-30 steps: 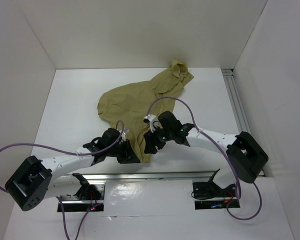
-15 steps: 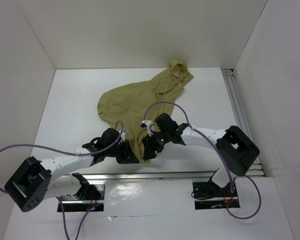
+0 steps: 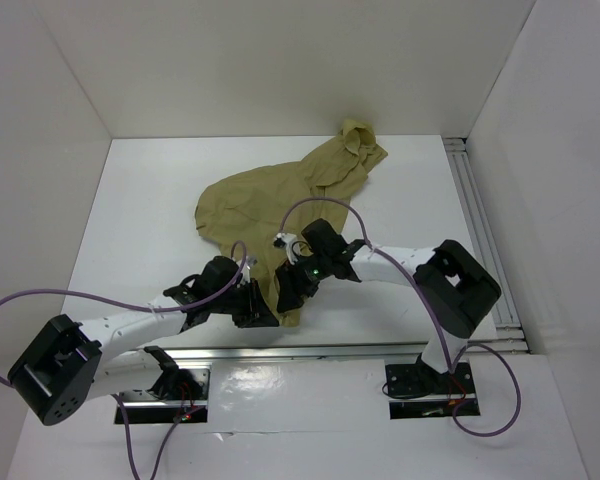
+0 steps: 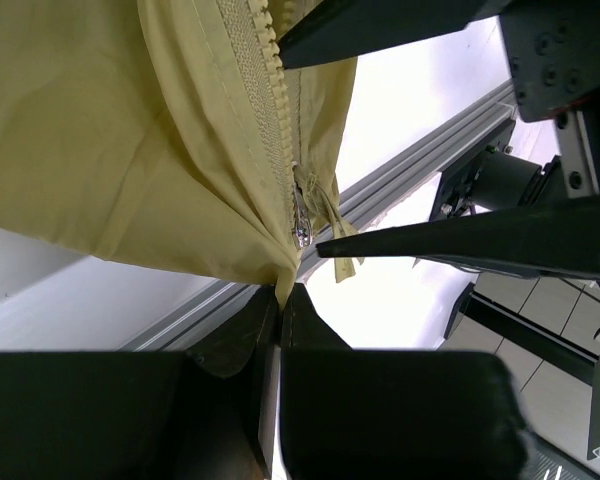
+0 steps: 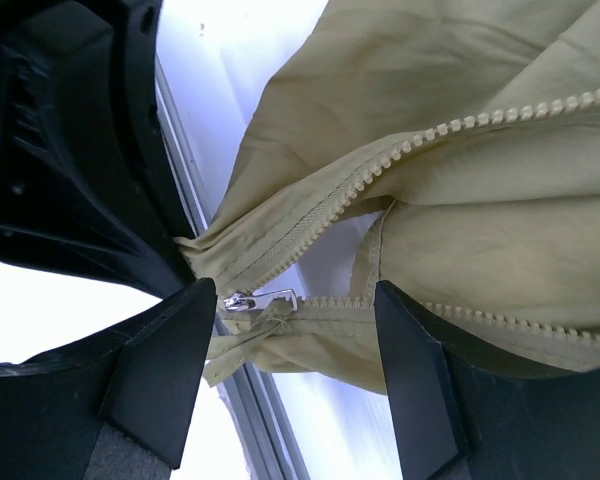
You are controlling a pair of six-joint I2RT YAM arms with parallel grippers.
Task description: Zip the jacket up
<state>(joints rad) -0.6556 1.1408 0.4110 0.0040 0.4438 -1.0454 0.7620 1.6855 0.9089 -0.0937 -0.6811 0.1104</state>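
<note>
The khaki-yellow jacket (image 3: 270, 195) lies spread on the white table, hood at the back right. My left gripper (image 3: 263, 312) is shut on the jacket's bottom hem corner (image 4: 280, 282), just below the zipper. The silver zipper slider (image 4: 300, 222) with its fabric pull tab hangs above my left fingertips. My right gripper (image 3: 288, 298) is open, its fingers (image 5: 170, 350) on either side of the slider (image 5: 242, 299) at the zipper's bottom. Above the slider the two rows of zipper teeth (image 5: 420, 140) are apart.
An aluminium rail (image 3: 310, 350) runs along the near table edge right under both grippers. White walls enclose the table on the left, back and right. A second rail (image 3: 475, 220) runs along the right side.
My right gripper has moved left and down toward the jacket's bottom hem, closing in on my left gripper. The left arm has held still.
</note>
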